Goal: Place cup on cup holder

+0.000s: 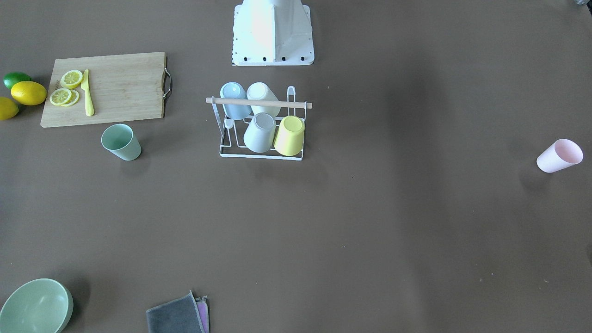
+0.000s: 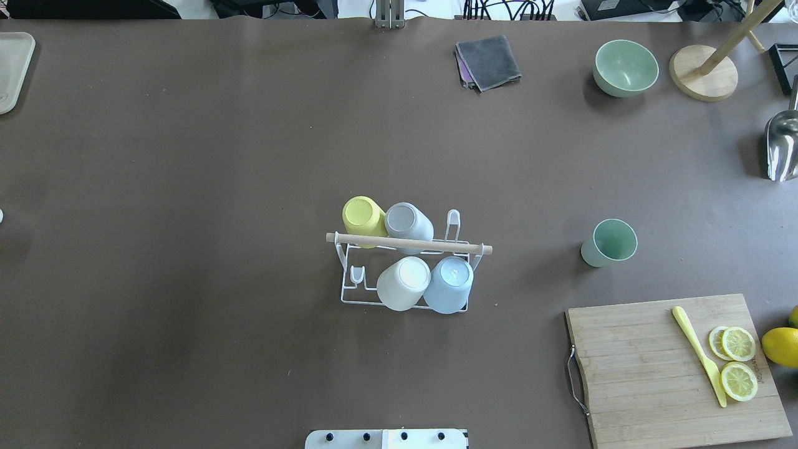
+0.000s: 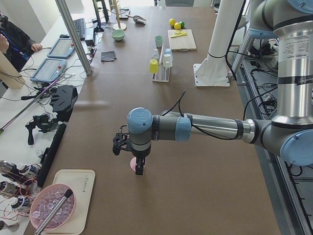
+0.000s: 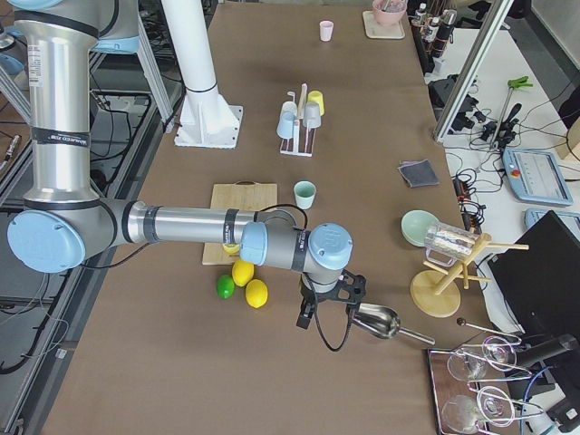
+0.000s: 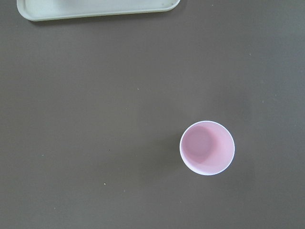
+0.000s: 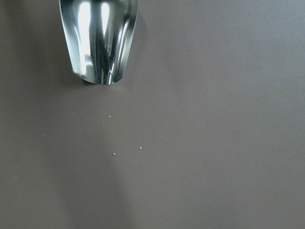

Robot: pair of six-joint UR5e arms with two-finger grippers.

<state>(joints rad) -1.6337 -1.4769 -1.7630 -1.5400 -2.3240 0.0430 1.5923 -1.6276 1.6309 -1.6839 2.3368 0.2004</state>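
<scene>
The cup holder (image 2: 408,244) is a white wire rack with a wooden rod across its top, standing mid-table, and it also shows in the front-facing view (image 1: 259,102). It holds a yellow, a grey, a white and a blue cup, all upside down. A pink cup (image 1: 559,156) stands upright far out on my left side, and the left wrist view (image 5: 207,148) looks straight down on it. My left gripper (image 3: 136,169) hangs just above it; I cannot tell if it is open. A green cup (image 2: 610,243) stands upright on the right. My right gripper (image 4: 306,319) hovers near the table's right end; it is open.
A cutting board (image 2: 642,374) holds lemon slices and a yellow knife (image 2: 698,355), with lemons and a lime beside it. A metal scoop (image 6: 99,38) lies by the right gripper. A green bowl (image 2: 625,67), a grey cloth (image 2: 489,60), a wooden stand (image 2: 703,81) and a white tray (image 5: 95,8) stand along the edges.
</scene>
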